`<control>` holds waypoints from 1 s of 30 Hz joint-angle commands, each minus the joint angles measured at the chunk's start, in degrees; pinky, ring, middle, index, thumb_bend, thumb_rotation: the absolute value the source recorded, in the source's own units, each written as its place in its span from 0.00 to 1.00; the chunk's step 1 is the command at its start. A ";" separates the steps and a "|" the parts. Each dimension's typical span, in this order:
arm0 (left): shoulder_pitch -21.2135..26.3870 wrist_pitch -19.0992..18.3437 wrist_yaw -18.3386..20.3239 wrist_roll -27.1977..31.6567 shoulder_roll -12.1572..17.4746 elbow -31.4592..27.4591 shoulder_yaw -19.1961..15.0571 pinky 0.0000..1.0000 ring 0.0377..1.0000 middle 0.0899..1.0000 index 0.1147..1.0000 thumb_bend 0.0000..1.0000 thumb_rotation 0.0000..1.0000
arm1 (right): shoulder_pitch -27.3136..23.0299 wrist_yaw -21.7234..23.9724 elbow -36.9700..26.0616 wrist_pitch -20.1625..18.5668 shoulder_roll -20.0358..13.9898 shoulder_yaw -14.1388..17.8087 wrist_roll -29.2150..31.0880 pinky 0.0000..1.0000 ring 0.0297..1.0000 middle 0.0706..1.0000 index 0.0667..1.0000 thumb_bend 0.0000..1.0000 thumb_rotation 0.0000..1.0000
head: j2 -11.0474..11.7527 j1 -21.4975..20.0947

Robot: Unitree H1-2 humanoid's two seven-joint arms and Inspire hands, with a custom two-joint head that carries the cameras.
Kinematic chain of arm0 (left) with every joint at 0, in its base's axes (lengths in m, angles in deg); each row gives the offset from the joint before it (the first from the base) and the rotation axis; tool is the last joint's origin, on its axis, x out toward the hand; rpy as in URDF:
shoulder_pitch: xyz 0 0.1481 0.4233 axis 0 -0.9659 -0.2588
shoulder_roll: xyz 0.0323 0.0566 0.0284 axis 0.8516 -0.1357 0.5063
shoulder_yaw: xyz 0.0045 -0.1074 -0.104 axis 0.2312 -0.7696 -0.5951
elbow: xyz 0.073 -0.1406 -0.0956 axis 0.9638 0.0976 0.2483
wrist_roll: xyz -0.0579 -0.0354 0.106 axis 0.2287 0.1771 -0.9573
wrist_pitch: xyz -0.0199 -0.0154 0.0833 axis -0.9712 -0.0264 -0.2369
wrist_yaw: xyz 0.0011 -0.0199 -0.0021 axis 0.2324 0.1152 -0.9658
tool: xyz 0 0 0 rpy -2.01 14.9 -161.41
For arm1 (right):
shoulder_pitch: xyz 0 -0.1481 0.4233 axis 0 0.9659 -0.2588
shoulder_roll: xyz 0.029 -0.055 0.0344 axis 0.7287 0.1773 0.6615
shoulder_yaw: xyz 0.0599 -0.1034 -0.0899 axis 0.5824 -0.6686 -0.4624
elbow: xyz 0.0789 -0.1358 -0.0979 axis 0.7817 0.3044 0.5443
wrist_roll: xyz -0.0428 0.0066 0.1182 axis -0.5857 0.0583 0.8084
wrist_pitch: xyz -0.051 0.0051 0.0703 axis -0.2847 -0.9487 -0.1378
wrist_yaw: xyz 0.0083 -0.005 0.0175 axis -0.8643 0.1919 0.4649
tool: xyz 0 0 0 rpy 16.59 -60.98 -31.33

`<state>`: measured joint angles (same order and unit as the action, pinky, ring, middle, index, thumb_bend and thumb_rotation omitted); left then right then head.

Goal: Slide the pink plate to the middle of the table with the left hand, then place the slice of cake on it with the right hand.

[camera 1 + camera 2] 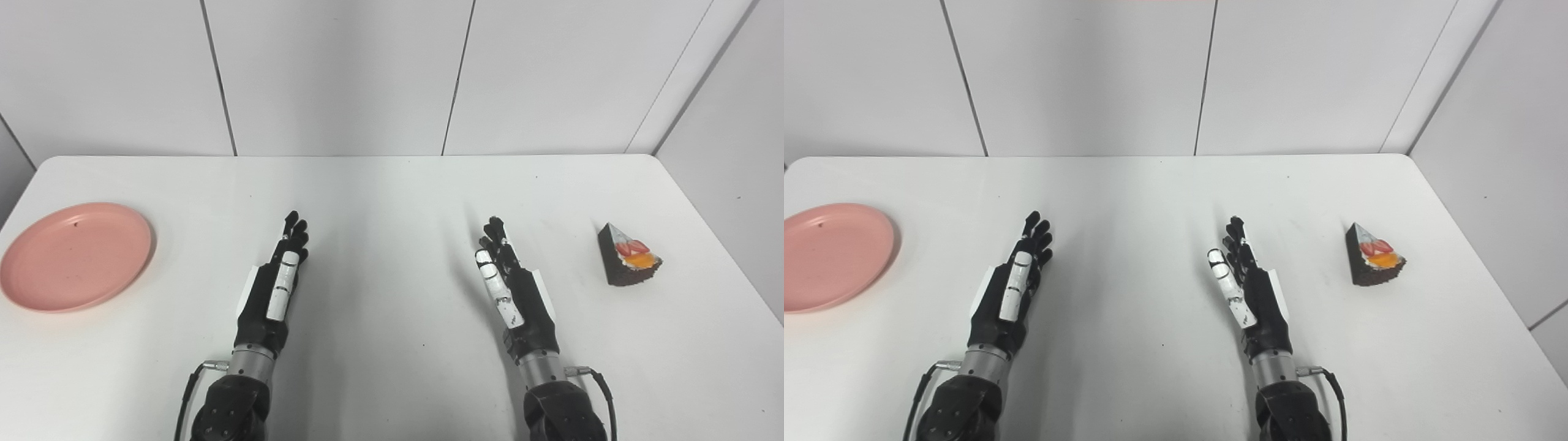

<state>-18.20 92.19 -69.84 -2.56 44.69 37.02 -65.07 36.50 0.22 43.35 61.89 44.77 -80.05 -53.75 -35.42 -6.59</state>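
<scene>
**Both hands idle mid-table, plate and cake at opposite edges**

Left eye view: my left hand (278, 288) sits on the near half of the white table (392, 196), left of centre, edge-on with the thumb side up. Fingers stretched straight toward the far edge, close together, holding nothing. My right hand (508, 285) mirrors it right of centre, same pose, fingers straight and empty, tips leaning slightly left. The two hands are well apart, with bare surface between them. The pink plate (73, 257) lies flat against the table's left edge, about midway between the near and far edges, well apart from my left hand. A small dark speck shows on its upper part. The slice of cake (628, 257) stands near the right edge, dark chocolate sides, red and orange fruit on top, pointed tip toward the far edge. It is well apart from my right hand.

Right eye view: same layout, everything shifted left. Plate partly cut off by the picture's left border, still by the table's left edge. Cake near the right edge, upright on its base. Both hands flat-fingered, extended, gripping nothing, wrists and cables coming in from the near edge. Whether the palms touch the table, I cannot tell.
</scene>
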 commanded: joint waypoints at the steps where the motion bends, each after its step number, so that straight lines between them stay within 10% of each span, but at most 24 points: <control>1: -0.22 2.07 0.05 1.02 -0.35 -0.35 -0.34 1.00 1.00 1.00 1.00 0.61 1.00 | -0.50 0.64 -2.62 1.68 0.34 -0.15 0.58 1.00 0.98 0.99 1.00 0.54 0.80 | 0.03 0.02; 23: -0.88 1.41 0.08 0.57 -0.94 -1.78 -0.97 1.00 1.00 1.00 1.00 0.60 1.00 | -2.12 0.48 -0.28 -0.85 -0.85 1.41 1.33 1.00 0.98 0.99 0.99 0.53 0.80 | 0.02 0.18; 30: -0.57 0.93 -1.21 -0.69 -2.72 -0.80 0.00 1.00 1.00 1.00 1.00 0.59 1.00 | -1.06 1.84 -0.37 -0.36 -2.78 2.31 2.53 1.00 0.99 1.00 1.00 0.57 0.83 | 4.15 13.74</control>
<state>-19.11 92.26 -70.39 -2.93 43.78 36.11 -65.59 35.93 1.31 44.29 59.72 42.89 -78.52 -52.05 -32.70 3.16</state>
